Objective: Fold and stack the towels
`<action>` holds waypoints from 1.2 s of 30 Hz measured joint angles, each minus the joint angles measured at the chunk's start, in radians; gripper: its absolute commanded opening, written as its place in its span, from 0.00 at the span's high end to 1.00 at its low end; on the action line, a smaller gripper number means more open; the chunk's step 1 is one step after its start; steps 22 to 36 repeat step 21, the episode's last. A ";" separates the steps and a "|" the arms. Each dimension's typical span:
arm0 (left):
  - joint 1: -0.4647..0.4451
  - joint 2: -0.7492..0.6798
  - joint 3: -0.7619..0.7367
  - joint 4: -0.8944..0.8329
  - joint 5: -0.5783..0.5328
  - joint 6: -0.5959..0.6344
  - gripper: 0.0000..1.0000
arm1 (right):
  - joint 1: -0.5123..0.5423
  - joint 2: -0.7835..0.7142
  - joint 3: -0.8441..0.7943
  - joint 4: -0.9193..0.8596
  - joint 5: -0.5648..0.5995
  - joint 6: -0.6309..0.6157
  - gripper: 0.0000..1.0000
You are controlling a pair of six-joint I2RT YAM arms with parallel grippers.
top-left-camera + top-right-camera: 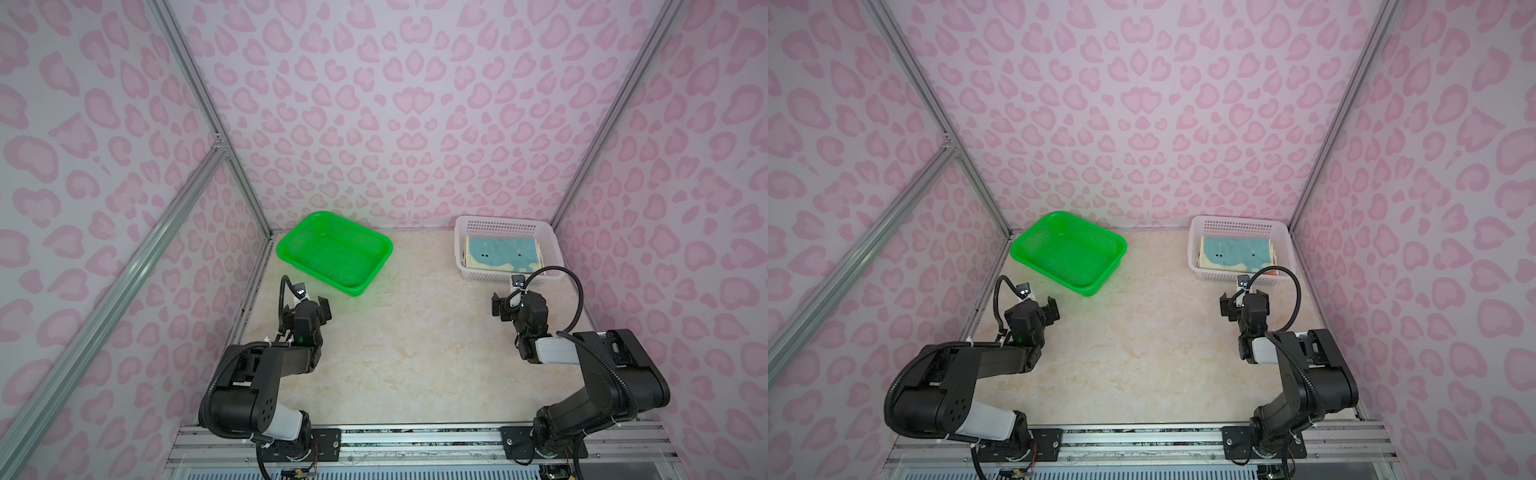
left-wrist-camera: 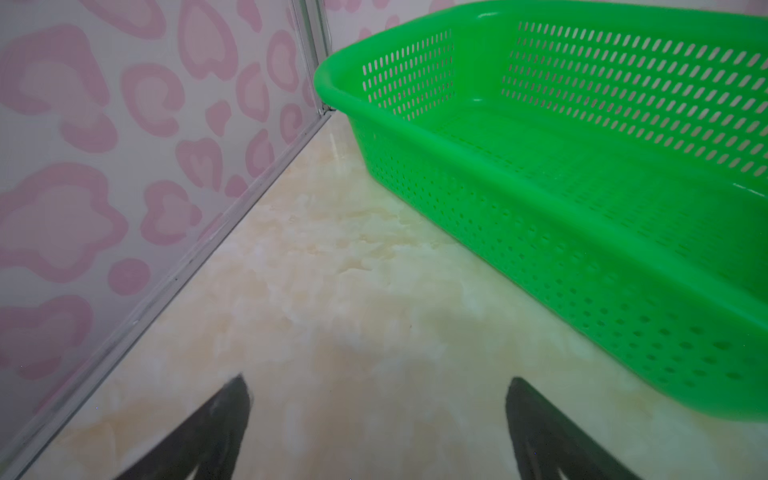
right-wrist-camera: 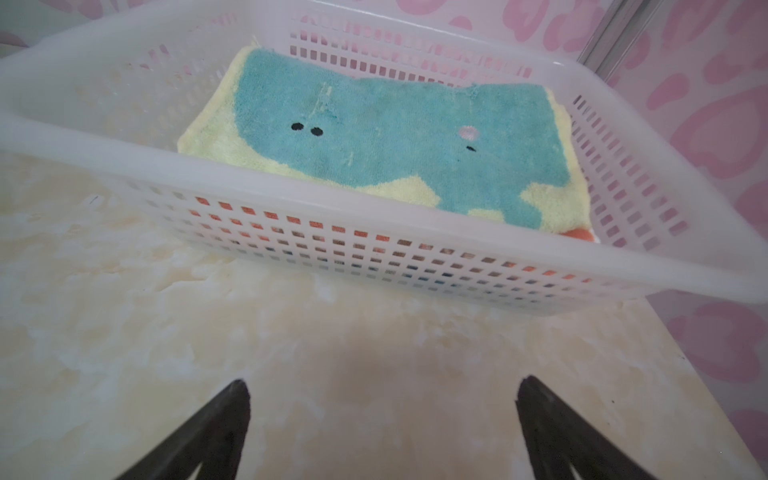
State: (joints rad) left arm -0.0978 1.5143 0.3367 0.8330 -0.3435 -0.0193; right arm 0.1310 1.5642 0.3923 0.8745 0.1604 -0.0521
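Folded towels (image 1: pixel 503 252) lie stacked in the white perforated plastic basket (image 3: pixel 266 185) at the table's (image 1: pixel 395 353) far right corner.

Top layer: pale yellow terry towel (image 3: pixel 395 137) with a teal figure. It is flat, rectangular and has a fuzzy pile. An orange towel (image 3: pixel 579 234) shows one corner beneath it, and more colours show through the basket's square holes.

Right gripper (image 3: pixel 384 380): jaws spread wide, empty, just short of the basket's near wall, clear of the towels, over the glossy cream marble-pattern tabletop.

Left gripper (image 2: pixel 377 377): jaws spread wide, empty, beside the green slotted basket (image 2: pixel 540 232), well apart from the towels.
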 measured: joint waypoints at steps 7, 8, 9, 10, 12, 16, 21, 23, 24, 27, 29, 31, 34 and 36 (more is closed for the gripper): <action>0.048 0.042 0.066 0.032 0.026 -0.057 0.02 | 0.000 0.001 0.000 0.000 0.000 0.000 0.00; 0.051 0.043 0.067 0.024 0.026 -0.059 0.02 | 0.000 0.001 0.000 0.001 0.000 0.000 0.00; 0.054 0.043 0.068 0.019 0.025 -0.063 0.02 | 0.000 0.001 0.000 0.000 0.000 0.004 0.00; 0.055 0.043 0.068 0.019 0.025 -0.066 0.02 | 0.001 0.001 0.000 0.001 0.000 0.005 0.00; 0.055 0.043 0.069 0.017 0.029 -0.067 0.02 | 0.011 0.002 -0.009 0.014 0.016 0.003 0.00; 0.057 0.043 0.071 0.010 0.031 -0.074 0.02 | 0.021 0.002 -0.013 0.024 0.016 -0.005 0.00; 0.059 0.043 0.075 0.003 0.033 -0.084 0.02 | 0.019 0.002 -0.013 0.026 0.023 -0.005 0.00; 0.059 0.043 0.075 0.003 0.033 -0.084 0.02 | 0.019 0.002 -0.013 0.026 0.023 -0.005 0.00; 0.059 0.043 0.075 0.003 0.033 -0.084 0.02 | 0.019 0.002 -0.013 0.026 0.023 -0.005 0.00; 0.059 0.043 0.075 0.003 0.033 -0.084 0.02 | 0.019 0.002 -0.013 0.026 0.023 -0.005 0.00; 0.059 0.043 0.075 0.003 0.033 -0.084 0.02 | 0.019 0.002 -0.013 0.026 0.023 -0.005 0.00; 0.059 0.043 0.075 0.003 0.033 -0.084 0.02 | 0.019 0.002 -0.013 0.026 0.023 -0.005 0.00; 0.059 0.043 0.075 0.003 0.033 -0.084 0.02 | 0.019 0.002 -0.013 0.026 0.023 -0.005 0.00; 0.059 0.043 0.075 0.003 0.033 -0.084 0.02 | 0.019 0.002 -0.013 0.026 0.023 -0.005 0.00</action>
